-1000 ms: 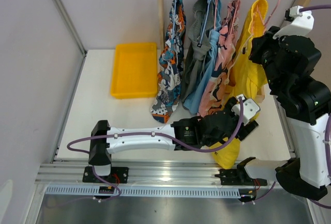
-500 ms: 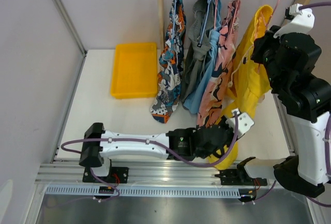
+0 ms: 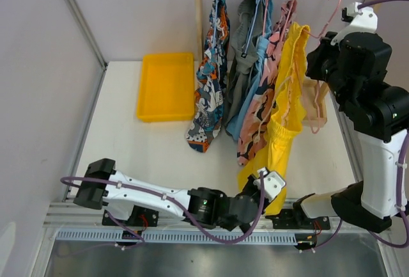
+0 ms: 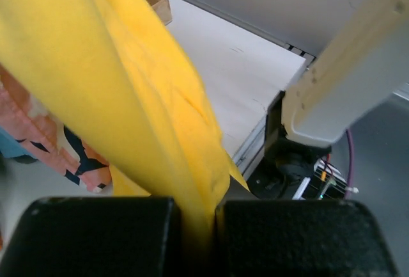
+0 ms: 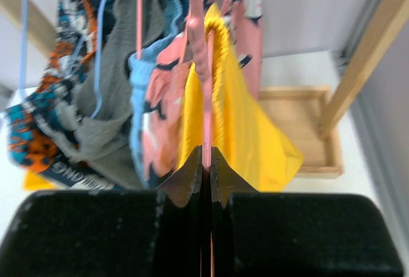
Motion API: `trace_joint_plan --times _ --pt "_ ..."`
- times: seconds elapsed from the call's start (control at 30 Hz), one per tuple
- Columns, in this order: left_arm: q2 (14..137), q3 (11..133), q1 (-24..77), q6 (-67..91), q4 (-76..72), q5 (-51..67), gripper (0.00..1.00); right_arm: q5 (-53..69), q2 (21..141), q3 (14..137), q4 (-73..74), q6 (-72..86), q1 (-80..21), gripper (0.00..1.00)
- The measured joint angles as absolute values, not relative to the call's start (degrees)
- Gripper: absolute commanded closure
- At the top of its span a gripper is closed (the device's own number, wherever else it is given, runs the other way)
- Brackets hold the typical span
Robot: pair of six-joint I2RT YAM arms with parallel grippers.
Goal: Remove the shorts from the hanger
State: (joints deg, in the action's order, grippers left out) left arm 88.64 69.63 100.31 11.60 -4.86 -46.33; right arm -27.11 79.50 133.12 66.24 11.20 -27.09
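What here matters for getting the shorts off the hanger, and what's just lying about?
In the job: yellow shorts, pinched by the left gripper; pink hanger, clamped by the right gripper; other shorts, untouched.
Lying about: yellow tray; wooden box.

Left arm [image 3: 150,194]: lying low and stretched nearly flat, running rightward from its base at the near left, wrist turned up at the far end. Left gripper [image 4: 197,216]: jaws closed, a fold of the yellow shorts [image 3: 289,98] pinched between the black fingers [image 4: 102,232]. Right arm [image 3: 383,162]: upright from its base, wrist raised high and facing left. Right gripper [image 5: 206,162]: jaws closed tight on the wire of the pink hanger [image 5: 206,117].
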Motion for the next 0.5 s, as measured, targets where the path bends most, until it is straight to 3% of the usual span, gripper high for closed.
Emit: trace_joint_plan --times 0.2,0.37,0.5 --pt "96.4 81.1 88.4 9.0 -1.3 -39.1 1.00 -20.9 72.6 128.1 66.4 19.8 -27.1 1.00" --pt "109.3 106.6 73.3 7.2 7.2 -30.9 1.00 -17.1 64.3 127.0 71.7 26.2 -27.1 1.00" --pt "116.1 121.8 66.6 5.9 12.6 -29.1 1.00 -16.4 61.9 133.3 76.1 28.5 -26.8 1.00"
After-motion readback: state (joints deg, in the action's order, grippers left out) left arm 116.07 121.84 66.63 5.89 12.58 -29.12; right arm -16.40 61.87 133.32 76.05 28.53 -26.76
